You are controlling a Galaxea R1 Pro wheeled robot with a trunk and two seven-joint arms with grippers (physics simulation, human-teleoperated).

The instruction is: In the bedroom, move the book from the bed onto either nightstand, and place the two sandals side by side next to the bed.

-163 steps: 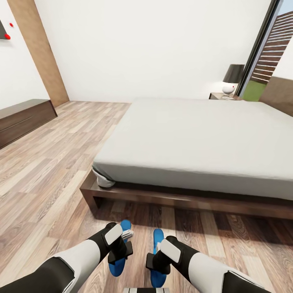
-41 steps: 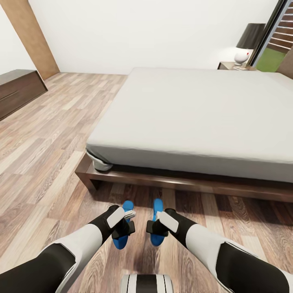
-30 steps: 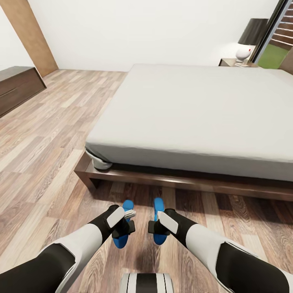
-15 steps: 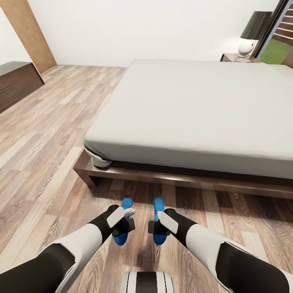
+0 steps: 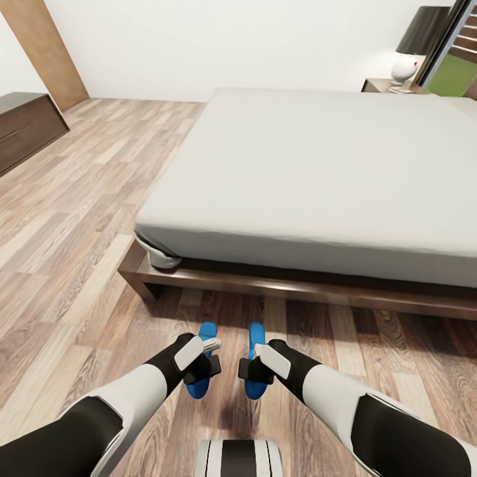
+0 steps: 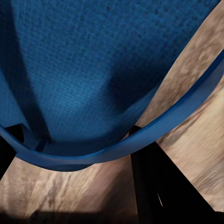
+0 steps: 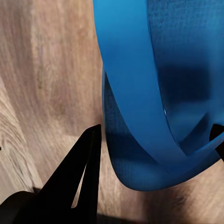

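Far left, a dark wood dresser (image 5: pixel 26 129) sits against the wall, with the plank floor (image 5: pixel 79 218) running from it to the bed (image 5: pixel 318 179). The bed's off-white mattress lies bare on its dark frame.

Low in front of the bed's near side, the left gripper (image 5: pixel 202 370) is down over the left sandal (image 5: pixel 200 361). The left wrist view has a dark finger (image 6: pixel 161 179) on each side, wide apart, with the blue strap (image 6: pixel 154 130) running across both, so the jaws are not pinching that strap. Just beside it lies the right sandal (image 5: pixel 255 361), parallel to the first, toes toward the bed frame and a narrow strip of floor between them. The right gripper (image 5: pixel 255 371) is down on it; in its wrist view one dark finger (image 7: pixel 77 172) stands outside the strap (image 7: pixel 135 98) and the other barely shows at the edge, so I cannot tell whether these jaws are closed on it.

Far right, past the mattress, a white lamp (image 5: pixel 411 50) with a dark shade stands on a nightstand (image 5: pixel 381 85) by the black-framed window (image 5: pixel 447 40).
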